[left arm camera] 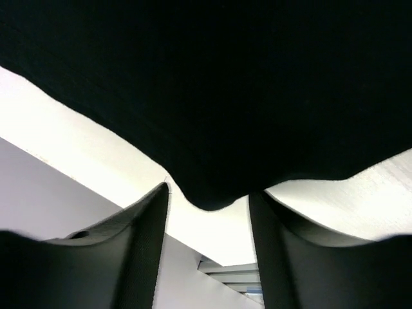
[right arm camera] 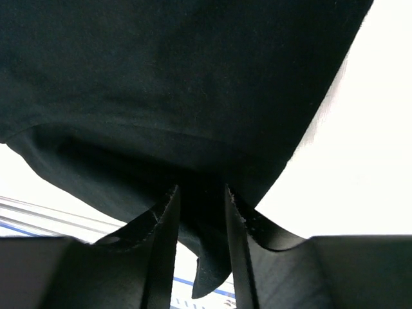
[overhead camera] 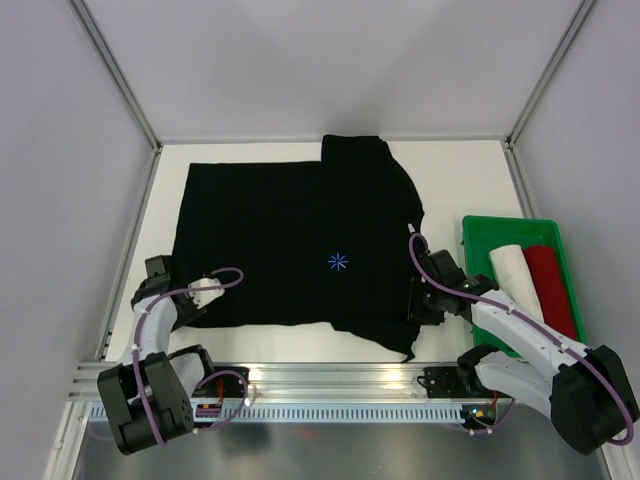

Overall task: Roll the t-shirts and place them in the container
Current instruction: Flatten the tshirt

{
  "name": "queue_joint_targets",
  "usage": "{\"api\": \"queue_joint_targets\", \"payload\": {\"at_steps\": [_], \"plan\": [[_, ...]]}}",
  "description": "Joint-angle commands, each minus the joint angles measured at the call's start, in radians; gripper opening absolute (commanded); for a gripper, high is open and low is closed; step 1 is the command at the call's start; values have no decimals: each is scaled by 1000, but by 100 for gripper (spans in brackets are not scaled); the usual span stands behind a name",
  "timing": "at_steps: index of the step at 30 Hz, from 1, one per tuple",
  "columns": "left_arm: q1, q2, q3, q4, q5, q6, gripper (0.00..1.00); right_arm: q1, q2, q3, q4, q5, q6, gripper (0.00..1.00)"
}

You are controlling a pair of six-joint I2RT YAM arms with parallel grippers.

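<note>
I am working on the black t-shirt (overhead camera: 300,240), which is lying spread flat across the white surface (overhead camera: 460,170), its side edge towards my bases, its hem at the left and one sleeve folded up at the far edge.

On the left, my left claw (overhead camera: 205,293) is sitting at the shirt's near-left corner. In the left wrist view a lobe of the black hem is hanging between the two fingers (left arm camera: 145,238), with gaps showing on both sides, so the jaws are standing apart around the cloth and not yet pinching it.

On the right, my right claw (overhead camera: 425,300) is at the near-right corner, by the loose sleeve. In the right wrist view the fingers (right arm camera: 164,248) are standing apart over the black cloth, so this claw is not yet gripping the black t-shirt's edge.

Further right, the green bin (overhead camera: 480,235) is holding a white roll (overhead camera: 512,270) and a red roll (overhead camera: 548,280), apparently already finished.

I judge I am taking hold of the near side edge to begin the roll. The next move calls for both claws closing fully on the edge, then both corners lifting evenly and turning over away from me, keeping the edge straight.
</note>
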Motion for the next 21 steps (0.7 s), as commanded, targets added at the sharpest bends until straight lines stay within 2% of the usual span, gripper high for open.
{"api": "queue_joint_targets", "payload": {"at_steps": [1, 3, 5, 6, 7, 8, 9, 13, 14, 16, 17, 21], "plan": [[2, 86, -25, -31, 113, 2, 50, 6, 9, -7, 30, 25, 21, 38], [2, 144, -2, -20, 82, -27, 42, 7, 15, -8, 34, 28, 26, 31], [5, 169, 12, -21, 67, -34, 30, 9, 13, -11, 33, 31, 27, 23], [9, 181, 15, -18, 65, -32, 25, 10, 12, -10, 30, 34, 29, 14], [8, 183, 17, -8, 64, -31, 9, 12, 7, -8, 28, 43, 30, 10], [9, 183, 25, -1, 65, -34, 3, 12, -5, -8, 28, 50, 35, 7], [11, 183, 29, 0, 70, -46, 2, 13, -11, -10, 28, 57, 38, 2], [11, 148, 57, -3, 94, -78, 2, 13, -25, -2, 14, 60, 43, 0], [9, 142, 58, -3, 96, -81, 2, 12, -27, 2, -2, 59, 43, 5], [11, 119, 57, -3, 97, -80, 2, 12, -46, 21, -30, 65, 46, 29], [9, 113, 55, -6, 97, -80, 2, 13, -60, 28, -60, 80, 55, 37], [11, 85, 51, -15, 97, -83, 2, 13, -146, 52, -136, 117, 103, 42]]}}
